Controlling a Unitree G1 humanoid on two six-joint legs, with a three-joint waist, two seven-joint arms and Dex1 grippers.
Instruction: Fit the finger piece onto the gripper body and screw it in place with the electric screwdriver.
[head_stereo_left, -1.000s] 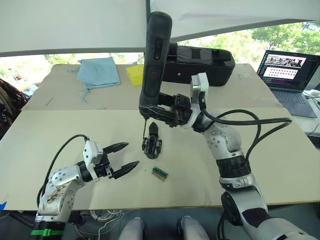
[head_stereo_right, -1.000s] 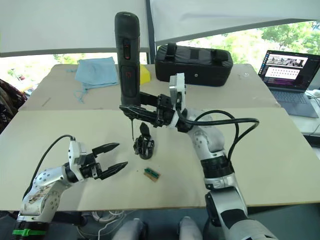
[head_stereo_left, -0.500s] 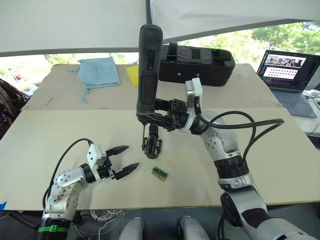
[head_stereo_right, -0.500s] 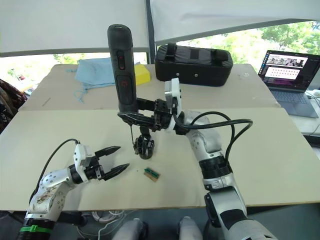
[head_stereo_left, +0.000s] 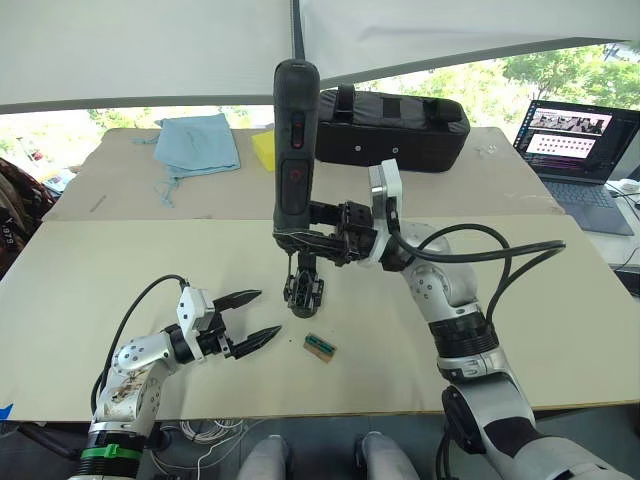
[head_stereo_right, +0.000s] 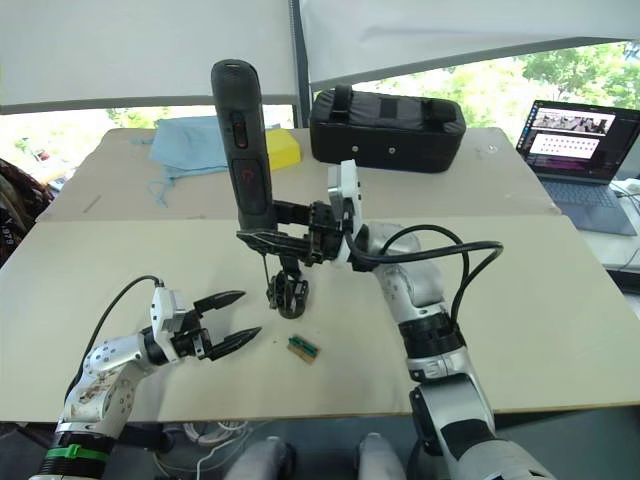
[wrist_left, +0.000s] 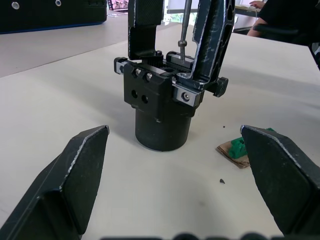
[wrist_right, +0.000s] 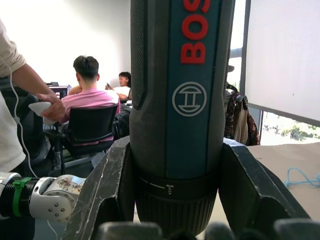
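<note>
My right gripper (head_stereo_left: 303, 236) is shut on the lower end of the electric screwdriver (head_stereo_left: 292, 140), a dark grey cylinder held upright. Its thin bit (wrist_left: 184, 30) comes down onto the top of the gripper body (head_stereo_left: 303, 287), a black block on a round base standing on the table. Two black pointed fingers rise from that body; I cannot tell which one is the finger piece, and the bit sits right beside one of them (wrist_left: 212, 40). My left gripper (head_stereo_left: 256, 315) is open, low over the table, a short way left of the body with nothing between its fingers (wrist_left: 85, 150).
A small green-and-brown block (head_stereo_left: 319, 346) lies just right of the left gripper. At the back stand a black zipped bag (head_stereo_left: 400, 125), a blue cloth (head_stereo_left: 200, 142) and a yellow object (head_stereo_left: 266, 150). A laptop (head_stereo_left: 575, 140) sits far right. People (wrist_right: 92, 97) sit beyond the table.
The right arm has carried the screwdriver to the left and a little down, so its bit now meets the gripper body's top. The left gripper stays open in about the same place.
</note>
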